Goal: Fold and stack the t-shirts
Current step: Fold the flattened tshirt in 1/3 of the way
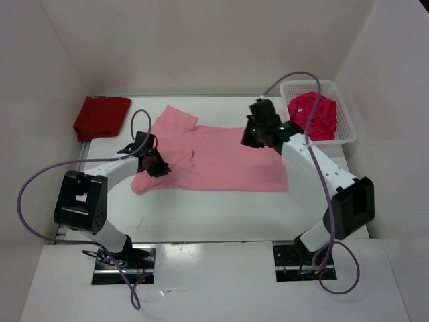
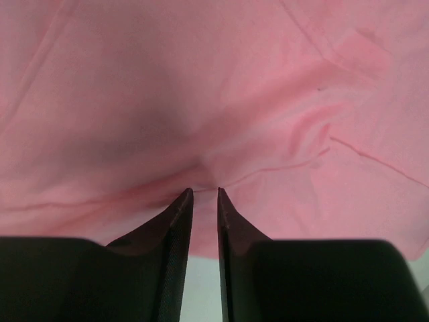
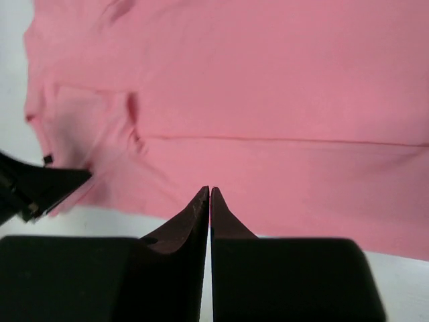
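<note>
Pink shirt [image 1: 214, 157] spread flat, red shirt [image 1: 100, 115] folded, magenta shirt [image 1: 314, 114] bunched

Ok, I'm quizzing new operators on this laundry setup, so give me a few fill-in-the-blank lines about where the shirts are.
1. The magenta shirt lies in the white mesh ____.
2. The dark red shirt sits at the table's far ____ corner.
3. Only the left hand is at the ____ shirt.
Missing words: basket; left; light pink.
</note>
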Controlling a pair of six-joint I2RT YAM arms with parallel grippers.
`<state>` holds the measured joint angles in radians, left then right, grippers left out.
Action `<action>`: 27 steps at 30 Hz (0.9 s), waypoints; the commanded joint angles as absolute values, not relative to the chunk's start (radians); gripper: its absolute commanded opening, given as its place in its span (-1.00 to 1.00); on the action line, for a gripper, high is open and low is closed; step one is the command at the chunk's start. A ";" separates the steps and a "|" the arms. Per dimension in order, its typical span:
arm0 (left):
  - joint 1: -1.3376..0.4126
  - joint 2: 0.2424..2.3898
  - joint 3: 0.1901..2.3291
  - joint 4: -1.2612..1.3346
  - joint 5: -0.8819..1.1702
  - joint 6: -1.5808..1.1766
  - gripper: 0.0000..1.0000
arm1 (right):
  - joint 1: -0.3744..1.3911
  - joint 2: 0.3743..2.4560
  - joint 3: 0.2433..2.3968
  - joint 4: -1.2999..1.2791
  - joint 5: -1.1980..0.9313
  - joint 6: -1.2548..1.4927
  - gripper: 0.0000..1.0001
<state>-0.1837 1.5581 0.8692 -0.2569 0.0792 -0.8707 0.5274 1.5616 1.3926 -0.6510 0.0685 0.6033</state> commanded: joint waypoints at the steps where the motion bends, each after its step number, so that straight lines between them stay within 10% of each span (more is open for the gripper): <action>1: -0.190 1.646 0.908 -0.193 0.081 -0.882 -0.43 | 0.477 1.559 1.147 -0.444 0.022 0.661 -0.88; 27: -0.107 1.292 0.506 -0.413 0.239 -0.957 -0.22 | 0.520 1.463 0.672 -0.396 -0.055 0.877 -0.88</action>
